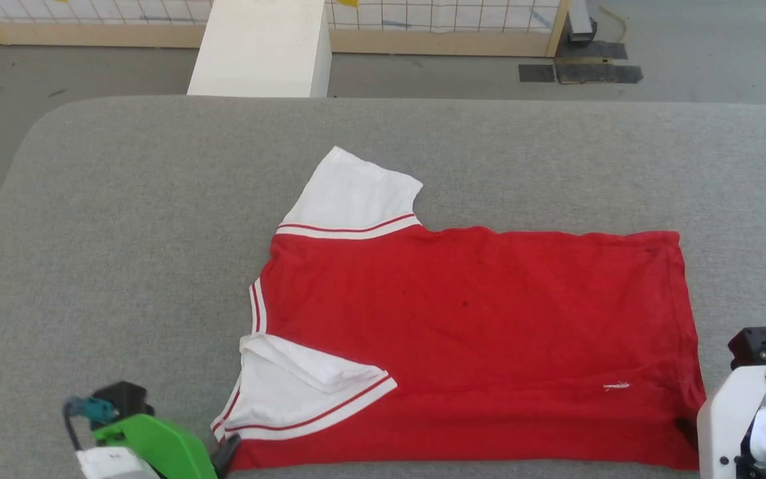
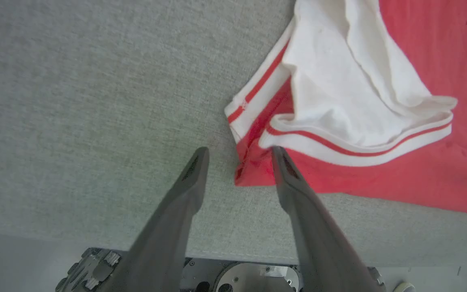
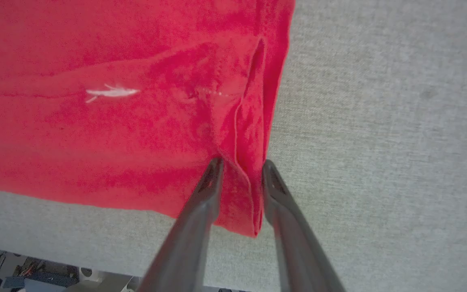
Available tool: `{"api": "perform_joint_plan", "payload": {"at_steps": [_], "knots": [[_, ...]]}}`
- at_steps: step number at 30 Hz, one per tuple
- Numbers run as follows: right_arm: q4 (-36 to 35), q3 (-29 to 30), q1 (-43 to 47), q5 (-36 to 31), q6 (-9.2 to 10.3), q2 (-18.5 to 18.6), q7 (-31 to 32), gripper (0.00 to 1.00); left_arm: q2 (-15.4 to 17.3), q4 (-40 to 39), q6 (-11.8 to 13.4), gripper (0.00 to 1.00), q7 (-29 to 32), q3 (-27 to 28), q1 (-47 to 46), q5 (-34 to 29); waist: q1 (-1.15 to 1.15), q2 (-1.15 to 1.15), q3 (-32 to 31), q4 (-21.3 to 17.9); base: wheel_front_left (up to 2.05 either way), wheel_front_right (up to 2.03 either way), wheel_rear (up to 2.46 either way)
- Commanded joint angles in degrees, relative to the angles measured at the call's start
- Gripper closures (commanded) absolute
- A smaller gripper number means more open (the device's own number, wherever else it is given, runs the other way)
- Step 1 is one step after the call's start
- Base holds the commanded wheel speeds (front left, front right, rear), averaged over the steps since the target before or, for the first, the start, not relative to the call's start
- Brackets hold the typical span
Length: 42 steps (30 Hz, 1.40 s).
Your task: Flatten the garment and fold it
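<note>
The garment [image 1: 463, 319] lies spread on the grey table, plain red side up, its hem to the right. One white sleeve points away at the far left; the near sleeve [image 2: 339, 101] is folded in over the red body. My left gripper [image 2: 239, 156] is open at the near left corner, one fingertip above the table and the other over the red edge just below the sleeve's striped trim. It shows in the head view as the left gripper [image 1: 227, 454]. My right gripper [image 3: 242, 165] is open astride the near right hem corner, where a raised crease runs between its fingers. In the head view the right gripper [image 1: 685, 431] sits at that corner.
The grey padded table [image 1: 124, 233] extends wide on both sides of and beyond the shirt; its near edge runs just below the garment. A white block [image 1: 263, 46] stands on the floor behind the table, before a wooden-framed mesh fence [image 1: 443, 26].
</note>
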<state>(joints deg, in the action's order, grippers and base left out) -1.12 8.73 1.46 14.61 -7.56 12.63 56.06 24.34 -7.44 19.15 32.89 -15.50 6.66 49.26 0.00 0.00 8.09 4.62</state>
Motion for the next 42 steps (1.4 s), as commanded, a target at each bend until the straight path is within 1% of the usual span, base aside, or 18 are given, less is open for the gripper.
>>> {"api": "perform_joint_plan", "payload": {"at_steps": [1, 4, 6, 8, 10, 12, 14, 16, 21, 24, 29, 33, 35, 36, 37, 42], "knots": [[-0.40, 0.02, -0.64, 0.46, 0.08, 0.36, -0.69, 0.00, 1.03, -0.36, -0.32, 0.00, -0.59, 0.90, -1.45, 0.17, 0.00, 0.00, -0.52, -0.39, 0.00, 0.00, 0.00], [-2.73, 1.11, -1.45, 1.94, 0.08, 0.50, -1.75, 0.00, 2.66, -2.60, -0.49, 0.00, -1.51, 2.25, -3.63, -1.01, 0.00, 0.00, -1.30, -0.70, 0.00, 0.00, 0.00], [-4.49, 2.44, -2.59, 2.39, 0.08, 0.55, -3.34, 0.00, 3.44, -4.10, -1.05, 0.00, -3.07, 3.04, -5.96, -2.29, 0.00, 0.00, -1.49, -0.86, 0.00, 0.00, 0.00], [-6.01, 3.90, -4.34, 2.42, 0.08, 0.64, -5.33, 0.00, 4.02, -5.17, -2.77, 0.00, -5.81, 3.15, -9.82, -4.40, 0.00, 0.00, -1.66, -1.06, 0.00, 0.00, 0.00], [-6.79, 4.98, -6.23, 2.56, 0.08, 0.36, -7.02, 0.00, 3.33, -4.72, -5.07, 0.00, -8.79, 2.86, -13.61, -5.37, 0.00, 0.00, -1.51, -1.31, 0.00, 0.00, 0.00], [-7.14, 5.25, -7.88, 2.10, 0.08, 0.69, -8.14, 0.00, 2.97, -2.77, -6.78, 0.00, -11.70, 2.34, -17.11, -7.15, 0.00, 0.00, -1.06, -1.62, 0.00, 0.00, 0.00], [-7.11, 5.44, -9.91, 1.78, 0.08, 0.78, -8.87, 0.00, 1.72, 0.07, -8.36, 0.00, -15.65, 1.65, -21.52, -9.19, 0.00, 0.00, -0.05, -1.96, 0.00, 0.00, 0.00], [-7.02, 5.10, -11.64, 1.35, 0.08, 1.03, -9.07, 0.00, 0.47, 3.43, -9.54, 0.00, -18.20, 0.41, -25.17, -10.89, 0.00, 0.00, 1.03, -2.26, 0.00, 0.00, 0.00], [-7.81, 3.73, -15.99, 0.43, 0.08, 0.97, -8.92, 0.00, -2.22, 11.96, -12.59, 0.00, -21.20, -2.37, -34.24, -13.06, 0.00, 0.00, 5.29, -3.12, 0.00, 0.00, 0.00], [-8.69, 2.70, -18.48, -0.18, 0.08, 0.77, -8.28, 0.00, -4.13, 17.60, -14.15, 0.00, -21.42, -3.52, -41.14, -13.44, 0.00, 0.00, 8.74, -3.56, 0.00, 0.00, 0.00], [-10.35, 0.58, -21.81, -0.84, 0.08, 0.66, -7.44, 0.00, -6.22, 26.87, -15.70, 0.00, -18.08, -5.17, -53.03, -13.90, 0.00, 0.00, 14.06, -4.67, 0.00, 0.00, 0.00], [-11.75, -1.14, -23.92, -1.07, 0.08, 0.22, -6.98, 0.00, -7.04, 34.50, -16.25, 0.00, -12.18, -6.47, -62.06, -13.97, 0.00, 0.00, 17.93, -6.02, 0.00, 0.00, 0.00], [-12.30, -1.95, -24.59, -1.10, 0.08, -0.01, -6.84, 0.00, -7.00, 38.20, -16.15, 0.00, -7.84, -7.24, -65.86, -14.01, 0.00, 0.00, 19.56, -6.86, 0.00, 0.00, 0.00], [-12.41, -2.60, -24.92, -1.01, 0.08, -0.25, -6.86, 0.00, -6.79, 40.31, -15.79, 0.00, -4.75, -7.56, -67.60, -13.87, 0.00, 0.00, 20.21, -7.62, 0.00, 0.00, 0.00], [-12.33, -3.20, -25.12, -0.98, 0.08, -0.43, -6.95, 0.00, -6.58, 42.01, -16.03, 0.00, -1.52, -8.19, -69.09, -13.71, 0.00, 0.00, 20.60, -8.23, 0.00, 0.00, 0.00], [-12.84, -4.04, -25.33, -1.04, 0.08, -0.52, -6.81, 0.00, -4.95, 45.84, -15.78, 0.00, 9.13, -9.85, -73.56, -13.59, 0.00, 0.00, 23.09, -10.10, 0.00, 0.00, 0.00]]}}
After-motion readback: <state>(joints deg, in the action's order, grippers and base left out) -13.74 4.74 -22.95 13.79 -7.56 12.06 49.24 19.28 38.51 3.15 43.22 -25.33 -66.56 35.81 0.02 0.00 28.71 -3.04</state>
